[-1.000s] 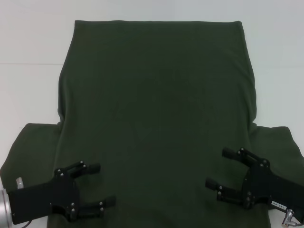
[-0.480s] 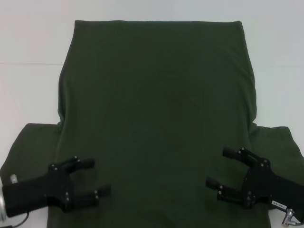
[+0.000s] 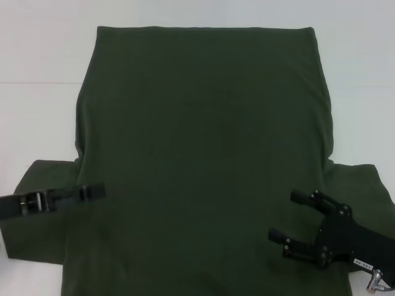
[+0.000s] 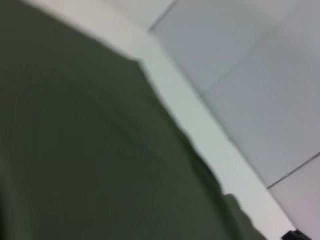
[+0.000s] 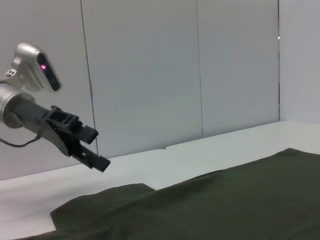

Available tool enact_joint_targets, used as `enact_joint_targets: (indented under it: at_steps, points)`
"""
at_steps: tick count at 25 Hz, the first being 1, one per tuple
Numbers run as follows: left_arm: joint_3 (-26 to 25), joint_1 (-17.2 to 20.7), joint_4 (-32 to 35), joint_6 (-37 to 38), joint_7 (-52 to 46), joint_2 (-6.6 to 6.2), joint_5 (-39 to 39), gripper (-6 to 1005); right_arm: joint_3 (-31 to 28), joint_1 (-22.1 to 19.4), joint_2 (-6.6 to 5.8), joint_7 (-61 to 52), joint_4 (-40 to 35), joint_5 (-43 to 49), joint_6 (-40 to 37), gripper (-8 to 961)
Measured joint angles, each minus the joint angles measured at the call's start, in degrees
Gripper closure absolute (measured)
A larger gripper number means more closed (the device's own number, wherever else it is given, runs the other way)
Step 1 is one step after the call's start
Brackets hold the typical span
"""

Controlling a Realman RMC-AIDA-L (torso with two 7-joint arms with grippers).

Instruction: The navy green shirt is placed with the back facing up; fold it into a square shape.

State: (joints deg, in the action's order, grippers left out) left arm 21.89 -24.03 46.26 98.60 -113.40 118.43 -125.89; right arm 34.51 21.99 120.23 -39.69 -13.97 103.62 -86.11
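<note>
The navy green shirt (image 3: 203, 154) lies flat, plain side up, across the white worktop (image 3: 37, 55), left gripper (image 3: 92, 191) edge-on over the near-left sleeve, fingers' gap unclear, right gripper (image 3: 285, 217) hovering wide-fingered near-right, likely for a sleeve fold.

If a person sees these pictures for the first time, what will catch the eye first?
First, the big dark green shirt, spread flat and plain side up, covering most of the white table. Next, the two black grippers near its lower corners: the left gripper is turned on edge above the left sleeve, and the right gripper is open above the right side.
</note>
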Motion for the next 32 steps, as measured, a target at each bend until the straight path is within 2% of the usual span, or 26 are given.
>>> enact_joint_targets:
  at_steps: [2,5,10,16,20,27,32]
  points:
    - [0.0,-0.9,2.3,0.3,-6.2,-0.66,-3.2,67,0.1,0.2,0.0,-0.2,0.0,0.0,-0.1,8]
    - [0.0,-1.7,7.0,0.4,-14.2,-0.96,-8.1,67,0.1,0.5,0.0,-0.7,0.0,0.0,-0.4,8]
    - [-0.4,-2.2,11.0,1.6,-24.4,-2.31,-12.1,67,0.2,1.2,0.0,-1.2,0.0,0.3,0.0,8]
    - [-5.4,-1.9,14.0,2.3,-30.6,-4.16,-19.6,67,0.2,1.4,0.0,-2.0,0.1,0.3,-0.4,8]
    - [-8.0,-2.2,13.8,0.6,-31.4,-4.64,-24.8,67,0.2,1.4,0.0,-2.0,0.1,0.3,-0.3,8]
    - [-8.0,-2.9,9.2,-4.9,-32.6,-4.87,-27.7,67,0.2,1.4,-0.08,-2.0,0.1,0.1,-0.3,8]
    - [-7.8,-3.5,6.7,-6.1,-33.1,-5.26,-28.1,67,0.2,1.4,-0.09,-2.0,0.1,0.1,-0.4,8]
